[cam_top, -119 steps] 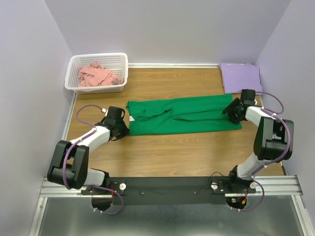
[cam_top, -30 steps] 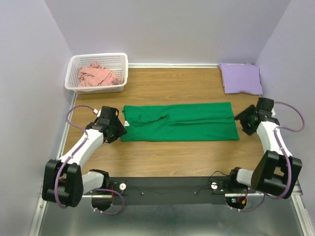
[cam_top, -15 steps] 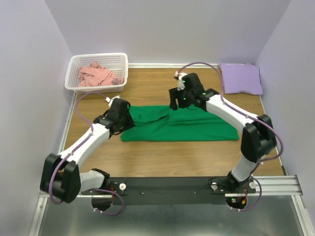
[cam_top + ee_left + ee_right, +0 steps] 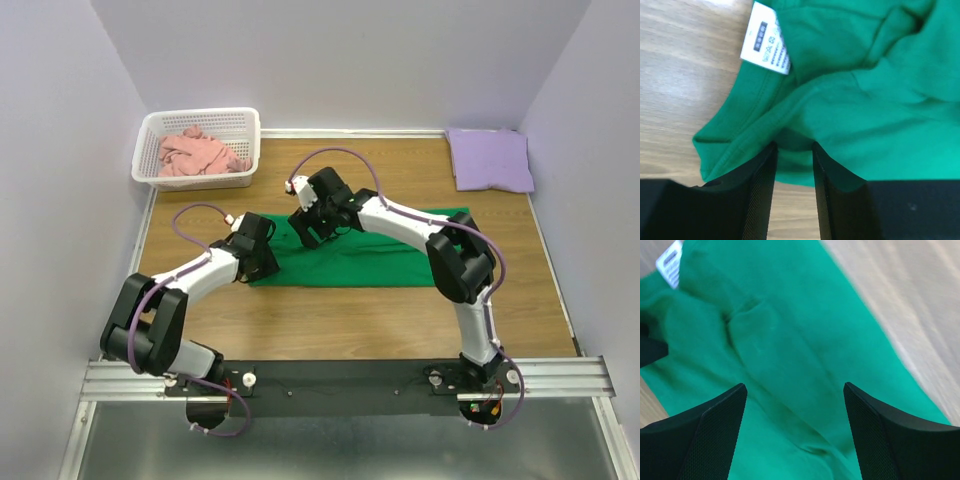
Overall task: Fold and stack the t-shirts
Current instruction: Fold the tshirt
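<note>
Top external view: bright green cloth t-shirt (image 4: 400, 250) flat on the wooden table (image 4: 350, 320), folded into a long band, collar end to the left.
Folded pile: lavender purple cloth t-shirt (image 4: 490, 160), neatly squared, at the far right corner, well apart from the green one.
Basket: salmon pink cloth t-shirt (image 4: 198, 152), crumpled inside the white plastic lattice basket (image 4: 150, 128) at the far left.
Left arm: left gripper (image 4: 262, 262) low at the near corner of the collar end.
Right arm: right gripper (image 4: 312, 228) reached across the table, over the same end, nearer the far edge.
Left wrist view: black fingers (image 4: 762, 190) parted by a narrow gap, astride the near hem; no pinch on the cloth showing. Small white neck label (image 4: 765, 45) just beyond.
Right wrist view: fingers (image 4: 715, 435) spread wide above the green cloth, holding nothing; neck label at the upper left.
Step in hand: most likely taking hold of the collar end for a crosswise fold.
Next move: probably calls for closing on both corners of that end, lifting low, and carrying it over toward the right end with edges lined up.
Remaining: green shirt not yet stacked on the lavender one; pink one not yet folded.
</note>
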